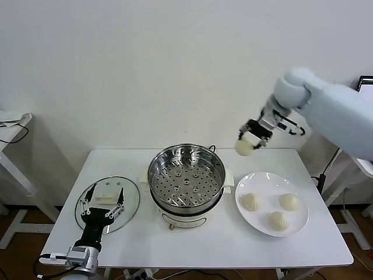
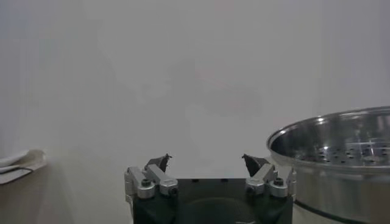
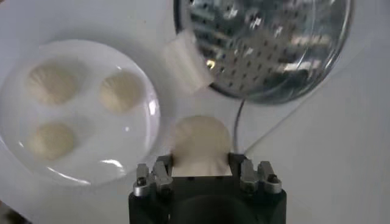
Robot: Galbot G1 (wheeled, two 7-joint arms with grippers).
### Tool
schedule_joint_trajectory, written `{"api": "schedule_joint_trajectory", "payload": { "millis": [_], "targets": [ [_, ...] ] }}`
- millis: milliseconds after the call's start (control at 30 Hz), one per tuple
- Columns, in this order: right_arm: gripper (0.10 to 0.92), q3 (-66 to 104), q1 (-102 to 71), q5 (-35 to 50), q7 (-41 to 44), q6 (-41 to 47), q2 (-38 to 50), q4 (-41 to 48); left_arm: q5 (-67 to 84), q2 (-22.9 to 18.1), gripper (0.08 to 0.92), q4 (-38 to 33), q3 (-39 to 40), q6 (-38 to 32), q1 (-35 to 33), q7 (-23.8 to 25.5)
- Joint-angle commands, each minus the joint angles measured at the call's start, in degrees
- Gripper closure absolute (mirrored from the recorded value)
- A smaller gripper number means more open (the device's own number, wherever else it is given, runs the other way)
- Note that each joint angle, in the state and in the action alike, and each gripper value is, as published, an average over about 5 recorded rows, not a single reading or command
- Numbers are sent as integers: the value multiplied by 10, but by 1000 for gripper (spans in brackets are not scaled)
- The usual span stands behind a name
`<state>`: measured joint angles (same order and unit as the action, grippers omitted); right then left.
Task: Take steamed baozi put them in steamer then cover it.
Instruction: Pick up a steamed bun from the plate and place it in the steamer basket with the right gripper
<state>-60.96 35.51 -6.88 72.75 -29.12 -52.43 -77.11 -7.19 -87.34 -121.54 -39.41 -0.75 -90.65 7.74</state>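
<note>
I am holding 1 steamed baozi (image 1: pixel 243 147) aloft in my right gripper (image 1: pixel 252 139), closed around it beyond the steamer (image 1: pixel 186 175), aiming to lower it gently onto the tray while my left gripper (image 1: pixel 105 205) is waiting wide over the cover (image 1: pixel 131 201).

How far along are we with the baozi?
Nothing is loaded yet: the steamer is empty. The right gripper holds one baozi raised beside it. Three baozi remain on the plate; the cover lies under the left gripper.
</note>
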Motion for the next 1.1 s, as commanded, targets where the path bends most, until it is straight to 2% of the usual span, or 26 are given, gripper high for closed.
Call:
{"api": "schedule_joint_trajectory", "payload": {
  "millis": [33, 333, 867, 1100],
  "targets": [
    [406, -69, 82, 19, -5, -58, -95, -31, 1, 1, 177, 0, -3, 0, 0, 1],
    [406, -58, 3, -17, -18, -93, -203, 70, 5, 6, 177, 5, -11, -1, 3, 2],
    [406, 13, -126, -139, -33, -138, -267, 257, 12, 10, 177, 12, -17, -5, 4, 5],
    [406, 37, -149, -168, -38, -139, -287, 296, 12, 9, 177, 13, -16, -8, 3, 6]
  ]
}}
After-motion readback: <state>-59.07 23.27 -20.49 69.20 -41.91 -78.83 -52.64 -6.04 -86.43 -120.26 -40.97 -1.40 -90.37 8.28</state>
